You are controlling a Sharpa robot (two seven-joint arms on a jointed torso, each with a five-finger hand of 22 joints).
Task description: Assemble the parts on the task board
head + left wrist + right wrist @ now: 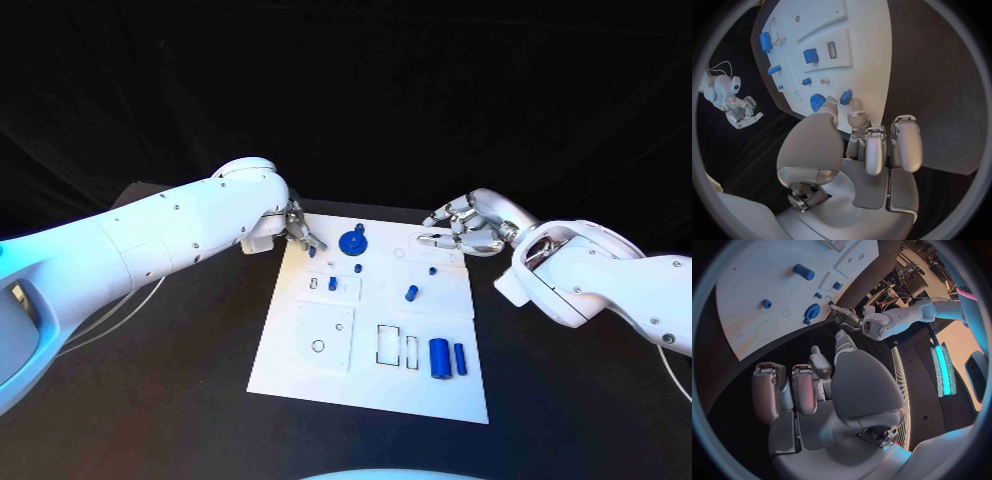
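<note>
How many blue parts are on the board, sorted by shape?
Gear: 1
Long cylinders: 2
Small pieces: 5
Total: 8 blue parts, counted in the head view.

No legible text, labels, brands, numbers or signs in any view. Task board (378, 330): outlined rectangles and small circle marks only, no lettering readable.
</note>
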